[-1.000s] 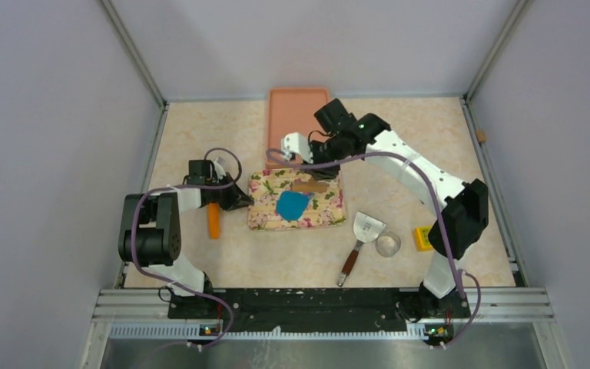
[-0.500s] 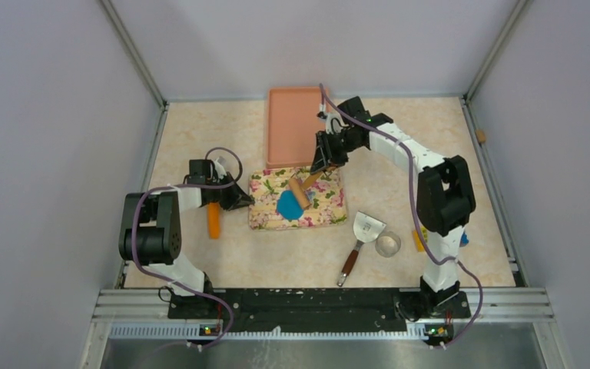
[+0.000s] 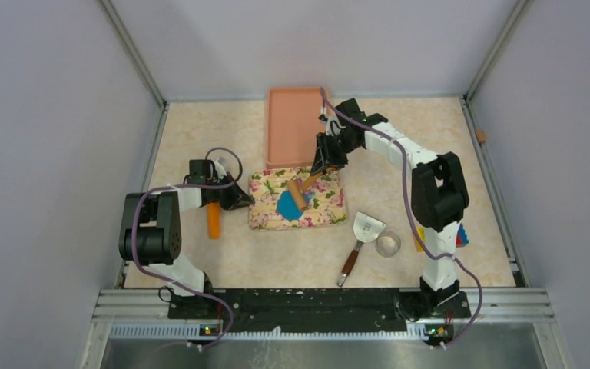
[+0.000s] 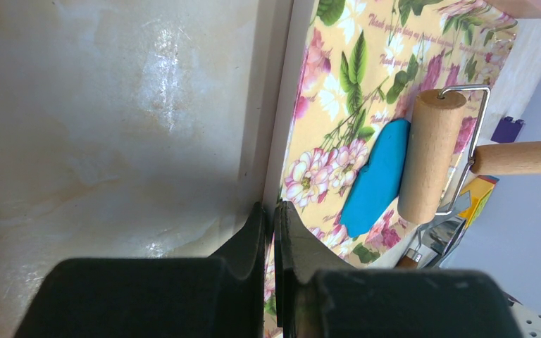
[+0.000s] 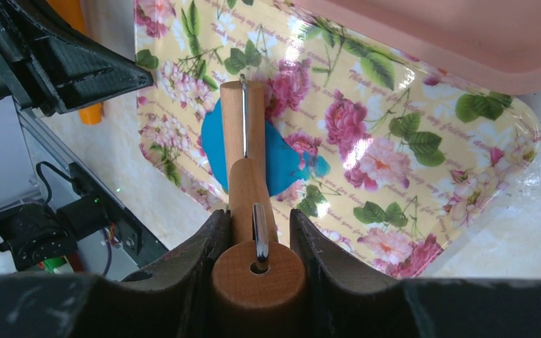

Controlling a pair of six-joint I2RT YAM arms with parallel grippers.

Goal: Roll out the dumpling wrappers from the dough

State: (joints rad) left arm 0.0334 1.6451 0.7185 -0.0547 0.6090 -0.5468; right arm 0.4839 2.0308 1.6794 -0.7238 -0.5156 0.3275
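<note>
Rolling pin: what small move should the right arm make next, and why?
Probably roll the rolling pin gently across the dough. The right gripper is shut on its handle, the pin rests on the dough, which looks small and uneven, and the left gripper pinches the edge of the mat.

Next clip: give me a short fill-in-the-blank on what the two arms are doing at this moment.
1. The right gripper is shut on the handle of a wooden ____.
2. That tool meets the blue ____, which lies on the floral mat.
3. The left gripper pinches the mat's ____.
Missing words: roller; dough; edge.
</note>
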